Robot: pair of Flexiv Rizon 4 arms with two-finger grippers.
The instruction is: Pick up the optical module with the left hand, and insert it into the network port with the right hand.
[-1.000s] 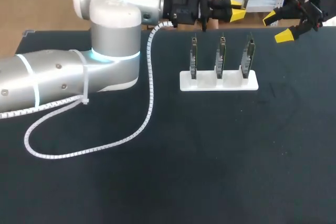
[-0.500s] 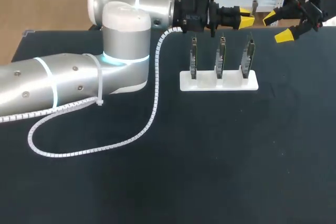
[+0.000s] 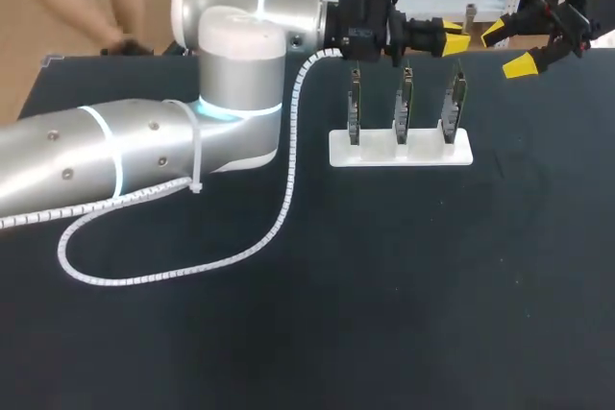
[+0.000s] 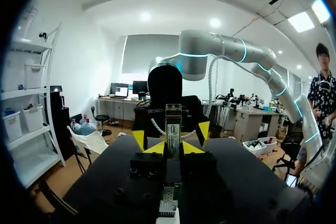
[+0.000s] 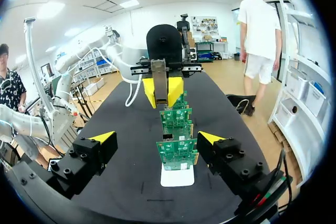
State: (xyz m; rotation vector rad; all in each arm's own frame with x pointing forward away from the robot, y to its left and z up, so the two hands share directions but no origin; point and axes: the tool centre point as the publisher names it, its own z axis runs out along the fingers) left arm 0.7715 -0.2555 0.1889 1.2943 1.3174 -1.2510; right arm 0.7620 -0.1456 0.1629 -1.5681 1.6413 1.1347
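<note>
**Two-arm bench, mid-task.** The left gripper hangs near the far edge of the black bench, above the row of boards. It is clenched on a slim silver-grey metal optical module, with both yellow tips pressing its sides and the module projecting past them. From the right wrist, the same module appears above the board row.

The right gripper sits above the far right corner, released, with its fingers spread wide. The boards lie ahead of it, apart from both fingers.

A white rectangular plastic rack rests near the far edge, right of the middle. It carries three green circuit boards upright in a spaced row.

A white spiral-wrapped cable drops from the left arm and loops across the bench toward its left edge.
</note>
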